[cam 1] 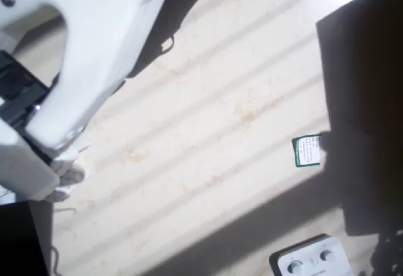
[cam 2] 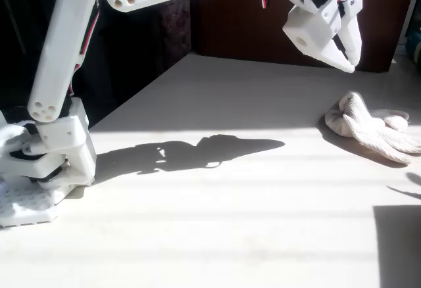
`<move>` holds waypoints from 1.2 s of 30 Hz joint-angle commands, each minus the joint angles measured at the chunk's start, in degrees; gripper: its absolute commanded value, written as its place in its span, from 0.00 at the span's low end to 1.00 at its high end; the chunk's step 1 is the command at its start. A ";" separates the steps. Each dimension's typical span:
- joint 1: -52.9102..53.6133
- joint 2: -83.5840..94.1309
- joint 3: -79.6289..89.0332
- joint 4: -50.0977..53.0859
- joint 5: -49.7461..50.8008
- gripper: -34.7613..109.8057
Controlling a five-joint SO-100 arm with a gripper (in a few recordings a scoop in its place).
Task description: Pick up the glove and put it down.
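Fixed view: white arm (cam 2: 66, 58) stands at the left on its base, reaching across the top of the picture; the tool (cam 2: 345, 58) hangs in the air at upper right, pointing down, holding nothing; its two fingers meet at the tips, so together (a thin gap higher up, hard to judge). The glove (cam 2: 371, 127) lies crumpled on the bench (cam 2: 217, 235) at the right, below the tool and a bit right of it, well apart from it; cream, thick fingers trailing toward the right edge. Arm's shadow (cam 2: 197, 153) lies across the middle of the bench; sun stripes over the surface.

Overhead view: the arm's white body (cam 1: 82, 68) takes up the upper left, blurred; a small green-and-white card (cam 1: 307, 150) lies flat on the bench at the right, by the edge of a dark shadow; a white box with two knobs (cam 1: 312, 260) sits at the bottom edge, right of centre, partly cut off.
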 commanded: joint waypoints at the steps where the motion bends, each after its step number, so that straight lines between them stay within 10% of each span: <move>1: -1.05 -4.57 -6.33 -0.88 2.46 0.24; 14: -1.93 -11.60 -10.46 -0.53 3.69 0.44; 36: -1.58 -19.60 -10.63 -7.03 5.27 0.43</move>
